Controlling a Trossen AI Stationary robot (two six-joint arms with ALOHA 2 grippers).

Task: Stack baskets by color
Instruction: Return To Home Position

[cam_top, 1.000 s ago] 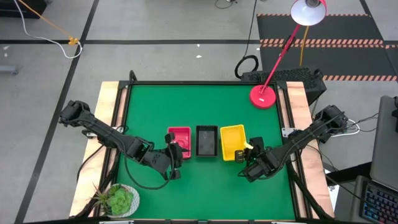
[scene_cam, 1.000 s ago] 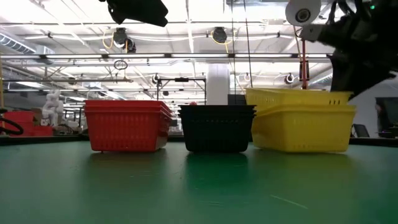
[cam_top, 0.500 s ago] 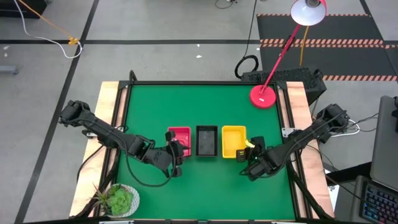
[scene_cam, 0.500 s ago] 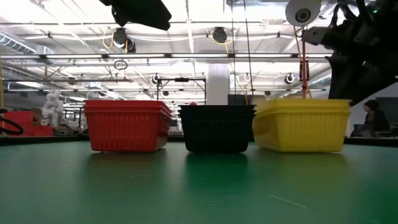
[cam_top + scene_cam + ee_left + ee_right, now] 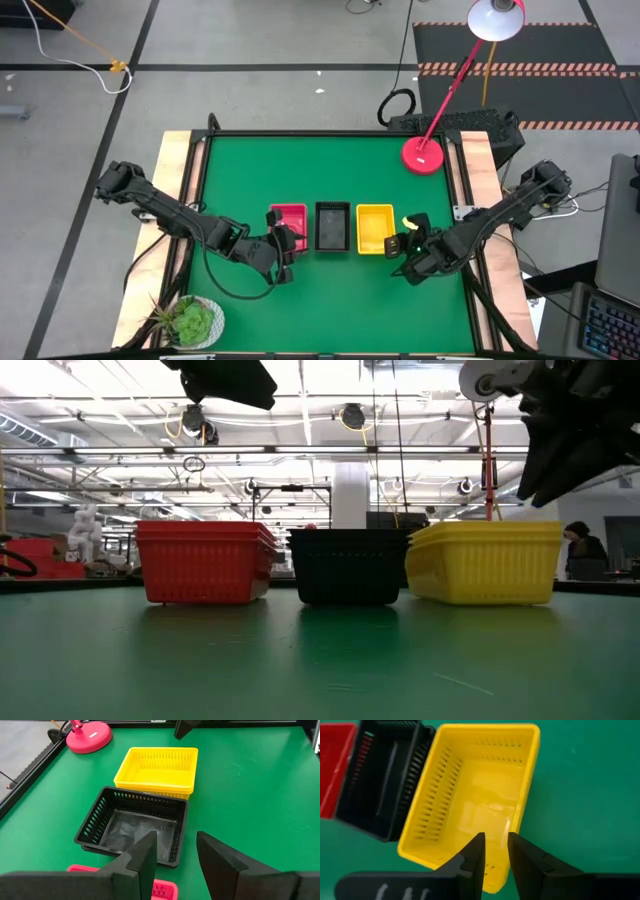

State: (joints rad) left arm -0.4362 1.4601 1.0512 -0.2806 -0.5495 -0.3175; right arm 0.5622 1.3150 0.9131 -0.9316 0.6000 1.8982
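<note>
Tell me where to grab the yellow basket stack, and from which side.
I'd come straight down and pinch the rim of the yellow stack on its long wall away from the black stack, one jaw inside, one outside. It sits upright, open-topped, and that side is free.

The left arm (image 5: 170, 212) is stretching from its base toward 4 o'clock. The left gripper (image 5: 285, 246) is hovering and tilting down toward 2 o'clock, its two fingers (image 5: 145, 862) standing well parted with nothing between them. The right arm (image 5: 490, 220) is reaching toward 8 o'clock. The right gripper (image 5: 408, 232) is pointing steeply downward, its fingers (image 5: 472, 857) standing a narrow gap apart and gripping nothing.
</note>
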